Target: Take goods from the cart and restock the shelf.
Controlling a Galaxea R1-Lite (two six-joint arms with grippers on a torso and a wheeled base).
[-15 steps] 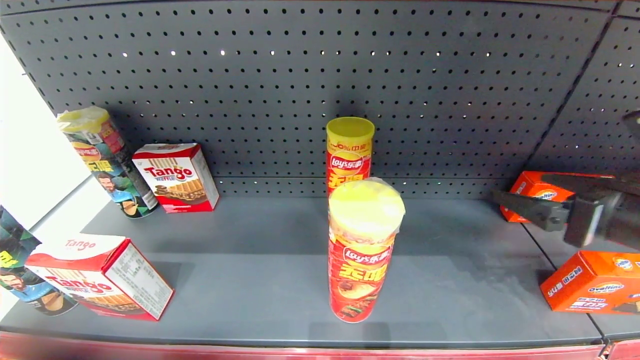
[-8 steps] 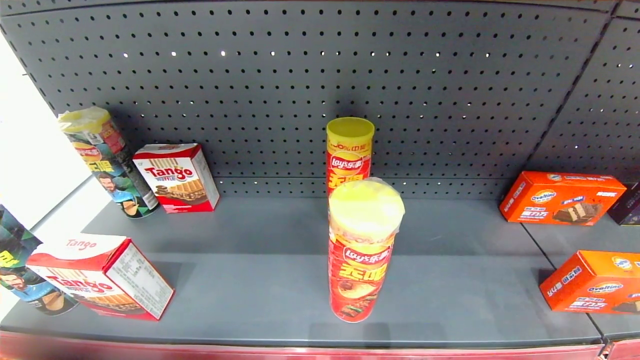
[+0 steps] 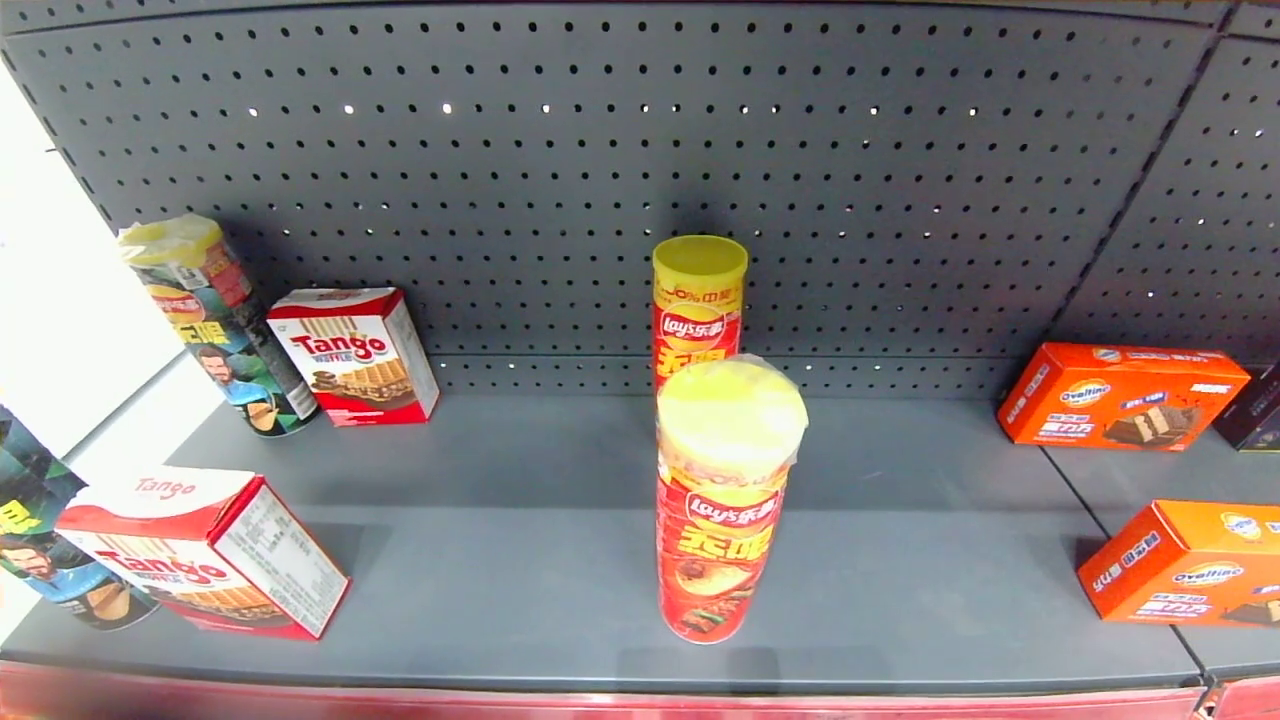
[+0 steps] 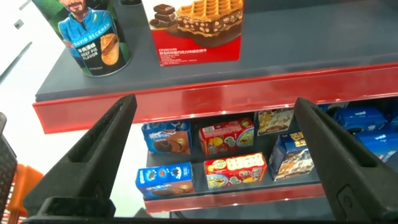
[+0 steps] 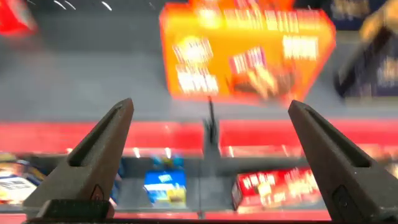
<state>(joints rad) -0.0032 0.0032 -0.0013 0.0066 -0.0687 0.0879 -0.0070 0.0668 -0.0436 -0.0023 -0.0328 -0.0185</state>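
Observation:
Two red chip cans stand mid-shelf, one in front and one behind it. Wafer boxes sit at back left and front left, each beside a green-blue can. Orange boxes lie at the right, one behind and one in front. My left gripper is open and empty, in front of and below the shelf's red edge, under a can and a wafer box. My right gripper is open and empty, facing an orange box.
The grey shelf has bare room on either side of the chip cans. A pegboard wall closes the back. A dark box sits at the far right. Lower shelves hold several small boxes.
My right gripper, seen at the right edge over the orange boxes one second ago, has drawn back out of the head view. The goods on the shelf have not moved.

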